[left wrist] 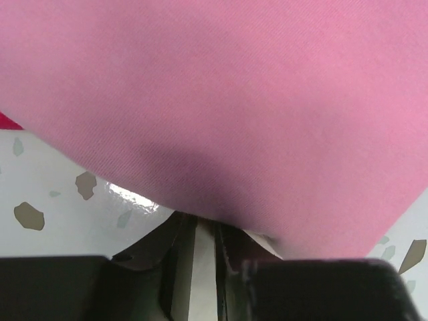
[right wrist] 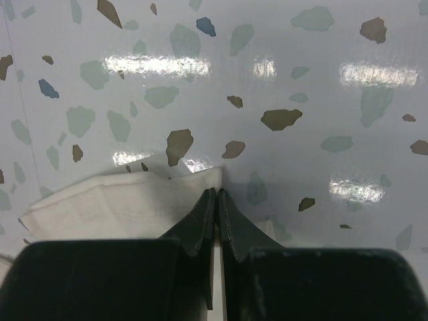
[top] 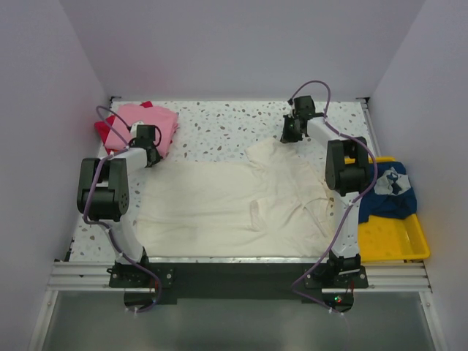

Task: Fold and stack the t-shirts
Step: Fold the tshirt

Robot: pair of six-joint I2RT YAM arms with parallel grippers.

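Top view: cream t-shirt (top: 219, 197) spread flat, with left claw (top: 151, 155) and right claw (top: 289, 135) at its far corners. Pink t-shirt (top: 150, 117) and red t-shirt (top: 106, 135) just beyond the left claw, navy t-shirt (top: 391, 190) on yellow tray (top: 387, 238) well apart from the right claw.

Left wrist view: pink t-shirt (left wrist: 234, 100) filling the field ahead of the left claw (left wrist: 204, 224), spread or pinching not discernible.

Right wrist view: right claw (right wrist: 217, 194) pressed together, pinching the cream t-shirt (right wrist: 120, 200) by its edge, speckled table (right wrist: 301, 80) ahead.
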